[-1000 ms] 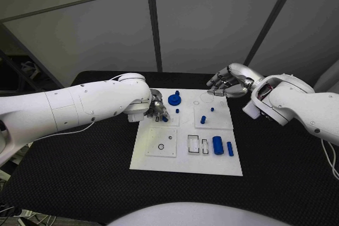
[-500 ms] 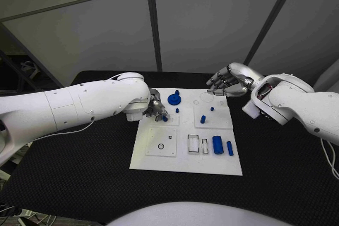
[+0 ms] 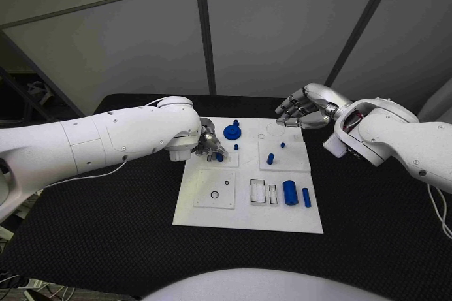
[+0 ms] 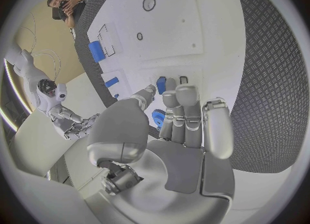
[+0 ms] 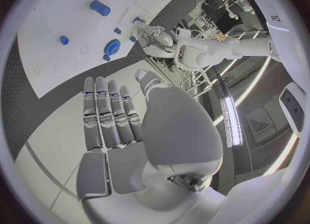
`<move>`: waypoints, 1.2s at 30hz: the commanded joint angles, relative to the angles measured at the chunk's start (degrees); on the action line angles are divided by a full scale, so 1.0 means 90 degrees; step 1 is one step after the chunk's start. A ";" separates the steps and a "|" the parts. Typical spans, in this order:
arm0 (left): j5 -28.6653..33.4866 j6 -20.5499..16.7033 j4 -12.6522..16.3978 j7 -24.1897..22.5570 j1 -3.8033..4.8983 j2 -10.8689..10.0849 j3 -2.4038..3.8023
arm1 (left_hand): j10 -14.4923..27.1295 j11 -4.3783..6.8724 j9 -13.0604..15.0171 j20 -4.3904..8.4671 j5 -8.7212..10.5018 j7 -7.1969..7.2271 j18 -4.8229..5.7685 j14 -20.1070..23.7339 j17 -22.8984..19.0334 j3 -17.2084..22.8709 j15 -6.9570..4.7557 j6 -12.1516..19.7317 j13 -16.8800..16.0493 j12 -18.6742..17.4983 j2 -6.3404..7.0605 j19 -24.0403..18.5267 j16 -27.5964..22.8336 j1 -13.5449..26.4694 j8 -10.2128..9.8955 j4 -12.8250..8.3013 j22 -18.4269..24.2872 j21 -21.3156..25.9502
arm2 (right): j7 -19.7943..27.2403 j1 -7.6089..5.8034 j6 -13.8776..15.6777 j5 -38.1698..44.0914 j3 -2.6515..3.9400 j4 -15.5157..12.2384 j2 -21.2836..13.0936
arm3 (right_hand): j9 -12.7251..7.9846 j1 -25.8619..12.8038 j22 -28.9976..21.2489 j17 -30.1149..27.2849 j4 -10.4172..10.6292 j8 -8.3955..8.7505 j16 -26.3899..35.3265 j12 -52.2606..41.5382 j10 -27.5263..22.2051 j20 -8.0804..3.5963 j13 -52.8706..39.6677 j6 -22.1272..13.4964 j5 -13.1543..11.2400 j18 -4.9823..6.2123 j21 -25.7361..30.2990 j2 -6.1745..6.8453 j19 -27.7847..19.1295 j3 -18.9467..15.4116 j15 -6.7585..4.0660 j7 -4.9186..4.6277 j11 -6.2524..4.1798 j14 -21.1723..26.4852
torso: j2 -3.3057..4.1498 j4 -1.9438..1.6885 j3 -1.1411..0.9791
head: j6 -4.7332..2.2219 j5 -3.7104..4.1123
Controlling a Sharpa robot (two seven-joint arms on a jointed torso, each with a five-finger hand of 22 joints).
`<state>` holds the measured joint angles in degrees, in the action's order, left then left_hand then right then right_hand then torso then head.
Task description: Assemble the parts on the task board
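Blue peg (image 3: 219, 157) stands beneath the left hand (image 3: 209, 146) on the task board (image 3: 247, 213) near its far-left sockets, while the empty right hand (image 3: 303, 108) hovers spread beyond the far edge.

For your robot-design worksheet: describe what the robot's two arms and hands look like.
Both arms are smooth, rounded white shells. The left hand and right hand are silver metal with segmented fingers. A thin white cable trails beneath the left arm.

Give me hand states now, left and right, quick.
Left hand: fingers down at a small blue part on the task board; grip cannot be told.
Right hand: open, holding nothing, at the board's far edge.
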<state>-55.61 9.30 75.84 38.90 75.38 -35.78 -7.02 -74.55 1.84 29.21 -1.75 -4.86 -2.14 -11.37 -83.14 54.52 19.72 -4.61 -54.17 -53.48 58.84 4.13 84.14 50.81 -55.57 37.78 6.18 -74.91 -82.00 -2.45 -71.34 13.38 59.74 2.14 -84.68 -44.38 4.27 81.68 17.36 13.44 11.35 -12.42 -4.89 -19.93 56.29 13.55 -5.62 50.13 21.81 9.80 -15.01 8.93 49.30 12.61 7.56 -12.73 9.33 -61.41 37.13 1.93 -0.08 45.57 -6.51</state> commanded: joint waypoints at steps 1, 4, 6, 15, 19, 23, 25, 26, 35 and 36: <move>-0.0057 -0.0039 0.0014 0.0033 0.0006 0.0023 0.0002 | -0.0069 -0.0001 -0.0014 0.0046 -0.0013 0.0008 0.0993 0.0007 0.0009 -0.0065 -0.0038 -0.0049 -0.0008 0.0044 -0.0030 0.0191 -0.0032 0.0024 0.0042 0.0010 -0.0462 -0.0032 | 0.0033 -0.0014 0.0018 -0.0027 0.0005 -0.0001 0.0009 | -0.0006 0.0038 -0.0015 -0.0015 -0.0007 -0.0011 0.0039 -0.0022 -0.0018 0.0045 0.0014 -0.0052 0.0022 0.0053 0.0038 -0.0049 0.0015 -0.0036 0.0011 -0.0036 0.0021 0.0056 | 0.0003 -0.0002 -0.0001 | -0.0001 0.0005; -0.0057 -0.0054 0.0022 0.0021 0.0005 0.0040 0.0003 | -0.0071 0.0000 -0.0022 0.0046 -0.0013 0.0008 0.0994 0.0007 0.0009 -0.0098 -0.0039 -0.0050 -0.0007 0.0046 -0.0034 0.0192 -0.0034 0.0025 0.0045 0.0020 -0.0465 -0.0033 | 0.0030 -0.0014 0.0014 -0.0028 0.0005 0.0005 0.0016 | -0.0006 0.0038 -0.0018 -0.0018 -0.0007 -0.0011 0.0041 -0.0022 -0.0019 0.0046 0.0016 -0.0053 0.0023 0.0054 0.0042 -0.0049 0.0015 -0.0037 0.0012 -0.0037 0.0022 0.0058 | -0.0001 -0.0002 -0.0002 | -0.0001 0.0005; -0.0057 -0.0058 0.0029 0.0015 0.0005 0.0047 0.0003 | -0.0071 0.0000 -0.0022 0.0046 -0.0013 0.0008 0.0994 0.0007 0.0009 -0.0098 -0.0039 -0.0050 -0.0007 0.0046 -0.0034 0.0192 -0.0034 0.0025 0.0045 0.0020 -0.0465 -0.0033 | 0.0029 -0.0014 0.0009 -0.0028 0.0005 0.0009 0.0019 | -0.0006 0.0038 -0.0018 -0.0018 -0.0007 -0.0011 0.0041 -0.0022 -0.0019 0.0046 0.0016 -0.0053 0.0023 0.0054 0.0042 -0.0049 0.0015 -0.0037 0.0012 -0.0037 0.0022 0.0058 | -0.0002 0.0001 0.0001 | -0.0002 0.0009; -0.0057 -0.0077 0.0031 0.0014 0.0002 0.0050 0.0003 | -0.0071 0.0000 -0.0022 0.0046 -0.0013 0.0008 0.0994 0.0007 0.0009 -0.0098 -0.0039 -0.0050 -0.0007 0.0046 -0.0034 0.0192 -0.0034 0.0025 0.0045 0.0020 -0.0465 -0.0033 | 0.0017 -0.0013 -0.0012 -0.0028 0.0005 0.0019 0.0024 | -0.0005 0.0039 -0.0043 -0.0043 -0.0007 -0.0016 0.0059 -0.0029 -0.0029 0.0055 0.0033 -0.0058 0.0024 0.0055 0.0076 -0.0054 0.0014 -0.0047 0.0020 -0.0040 0.0027 0.0077 | 0.0001 0.0000 -0.0002 | -0.0003 0.0009; -0.0057 -0.0088 0.0008 0.0018 0.0002 0.0031 0.0003 | -0.0069 0.0002 -0.0033 0.0047 -0.0019 0.0011 0.0994 0.0006 0.0011 -0.0141 -0.0039 -0.0053 0.0005 0.0040 -0.0041 0.0192 -0.0033 0.0018 0.0050 0.0029 -0.0467 -0.0034 | 0.0013 -0.0013 -0.0016 -0.0028 0.0005 0.0019 0.0024 | -0.0005 0.0039 -0.0055 -0.0056 -0.0008 -0.0018 0.0068 -0.0033 -0.0034 0.0059 0.0042 -0.0062 0.0024 0.0055 0.0093 -0.0056 0.0013 -0.0053 0.0024 -0.0042 0.0029 0.0087 | -0.0005 0.0000 0.0000 | -0.0004 0.0011; -0.0057 -0.0123 0.0014 0.0004 0.0001 -0.0008 0.0003 | -0.0069 0.0002 -0.0037 0.0047 -0.0020 0.0011 0.0990 0.0007 0.0010 -0.0160 -0.0040 -0.0052 0.0008 0.0039 -0.0036 0.0187 -0.0035 0.0014 0.0050 0.0029 -0.0453 -0.0023 | 0.0011 -0.0013 -0.0014 -0.0028 0.0005 0.0023 0.0021 | -0.0004 0.0039 -0.0066 -0.0067 -0.0008 -0.0020 0.0075 -0.0035 -0.0040 0.0063 0.0050 -0.0065 0.0023 0.0055 0.0108 -0.0057 0.0011 -0.0059 0.0028 -0.0044 0.0032 0.0095 | 0.0000 -0.0002 0.0001 | -0.0014 0.0007; -0.0058 -0.0163 0.0044 -0.0020 0.0001 -0.0042 0.0005 | -0.0063 0.0001 -0.0054 0.0047 -0.0026 0.0010 0.0987 0.0007 0.0009 -0.0238 -0.0041 -0.0047 0.0019 0.0033 -0.0023 0.0179 -0.0038 0.0018 0.0053 0.0048 -0.0436 -0.0009 | 0.0013 -0.0013 -0.0009 -0.0028 0.0005 0.0028 0.0022 | -0.0004 0.0039 -0.0066 -0.0067 -0.0008 -0.0020 0.0075 -0.0035 -0.0040 0.0063 0.0050 -0.0065 0.0023 0.0055 0.0108 -0.0057 0.0011 -0.0059 0.0028 -0.0044 0.0032 0.0095 | -0.0001 -0.0001 0.0002 | -0.0017 0.0006; -0.0058 -0.0190 0.0065 -0.0038 0.0000 -0.0064 0.0006 | -0.0058 -0.0001 -0.0066 0.0047 -0.0029 0.0007 0.0985 0.0008 0.0009 -0.0304 -0.0040 -0.0042 0.0026 0.0030 -0.0004 0.0176 -0.0040 0.0043 0.0054 0.0075 -0.0430 -0.0003 | 0.0015 -0.0013 -0.0007 -0.0029 0.0005 0.0032 0.0023 | -0.0005 0.0039 -0.0076 -0.0077 -0.0008 -0.0021 0.0081 -0.0036 -0.0048 0.0067 0.0058 -0.0070 0.0023 0.0056 0.0122 -0.0057 0.0011 -0.0065 0.0031 -0.0047 0.0035 0.0102 | -0.0001 -0.0001 0.0003 | -0.0018 0.0008; -0.0056 -0.0361 0.0138 -0.0215 0.0006 -0.0292 0.0465 | 0.0187 -0.0043 -0.0213 0.0031 -0.0005 -0.0043 0.0907 0.0016 0.0003 -0.1152 -0.0013 0.0120 0.0410 -0.0278 0.0221 0.0029 -0.0071 0.0121 0.0029 0.0407 -0.0081 0.0283 | 0.0022 -0.0013 0.0004 -0.0041 0.0003 0.0093 0.0035 | -0.0006 0.0041 -0.0124 -0.0125 -0.0012 -0.0024 0.0104 -0.0044 -0.0084 0.0084 0.0093 -0.0095 0.0025 0.0056 0.0186 -0.0061 0.0005 -0.0090 0.0048 -0.0057 0.0049 0.0138 | -0.0002 -0.0005 0.0003 | -0.0073 0.0030; -0.0055 -0.0330 0.0122 -0.0231 0.0015 -0.0321 0.0550 | 0.0266 -0.0076 -0.0259 0.0017 -0.0022 -0.0085 0.0885 0.0029 -0.0020 -0.1214 0.0006 0.0240 0.0516 -0.0371 0.0213 -0.0016 -0.0102 0.0045 -0.0042 0.0413 0.0026 0.0370 | 0.0024 -0.0013 0.0007 -0.0042 0.0003 0.0100 0.0034 | -0.0006 0.0042 -0.0127 -0.0128 -0.0012 -0.0023 0.0105 -0.0044 -0.0087 0.0085 0.0095 -0.0097 0.0025 0.0056 0.0190 -0.0061 0.0005 -0.0092 0.0049 -0.0058 0.0050 0.0140 | -0.0003 -0.0008 0.0001 | -0.0077 0.0033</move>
<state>-55.71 7.14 77.05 38.20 75.28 -38.43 -2.18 -72.35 1.20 26.97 -1.76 -5.01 -2.86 -11.36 -83.14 54.42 9.07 -4.61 -52.17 -49.12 55.77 6.25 84.13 50.04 -54.46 37.51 9.86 -74.58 -78.90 -2.54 -71.34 13.34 59.63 2.13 -83.84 -44.10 4.27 81.88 16.28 12.35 11.17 -12.42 -4.18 -19.94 55.89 13.93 -4.85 49.72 21.81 9.80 -13.46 8.73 49.27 12.16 7.99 -12.71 9.73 -60.58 37.11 1.93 -0.05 44.97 -6.27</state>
